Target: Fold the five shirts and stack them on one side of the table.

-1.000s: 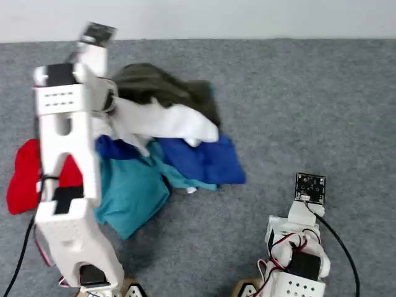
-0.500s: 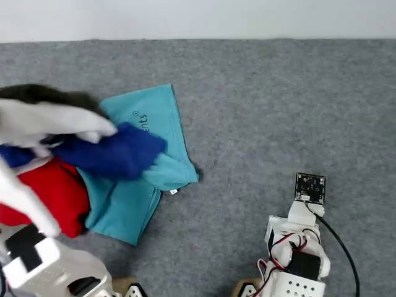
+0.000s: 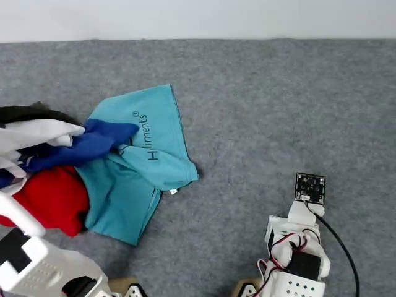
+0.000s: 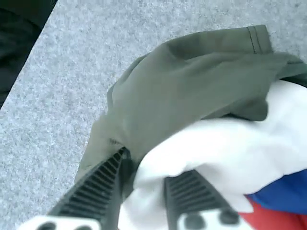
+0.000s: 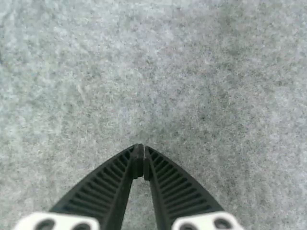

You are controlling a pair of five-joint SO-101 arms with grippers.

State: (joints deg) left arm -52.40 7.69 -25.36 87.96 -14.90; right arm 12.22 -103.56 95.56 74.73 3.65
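My left gripper (image 4: pixel 149 167) is shut on a fold of the white shirt (image 4: pixel 225 148). The olive shirt (image 4: pixel 192 81) drapes over it, and blue (image 4: pixel 285 191) and red (image 4: pixel 276 218) cloth lie beside it. In the high view this bundle sits at the table's left edge: olive shirt (image 3: pixel 25 113), white shirt (image 3: pixel 34 133), blue shirt (image 3: pixel 86 145) and red shirt (image 3: pixel 52 198). The teal shirt (image 3: pixel 145 167) lies partly spread, its edge under the bundle. My right gripper (image 5: pixel 140 162) is shut on nothing, just above bare carpet.
Grey carpet (image 3: pixel 278 111) covers the table, open across the middle and right. The left arm's white body (image 3: pixel 31 269) stands at the near left corner. The right arm (image 3: pixel 297 247) stays folded at the near right. A pale wall runs along the far edge.
The left arm swung from mid-table to the left edge, dragging the olive, white and blue shirts with it. This uncovered the teal shirt. The right arm has not moved.
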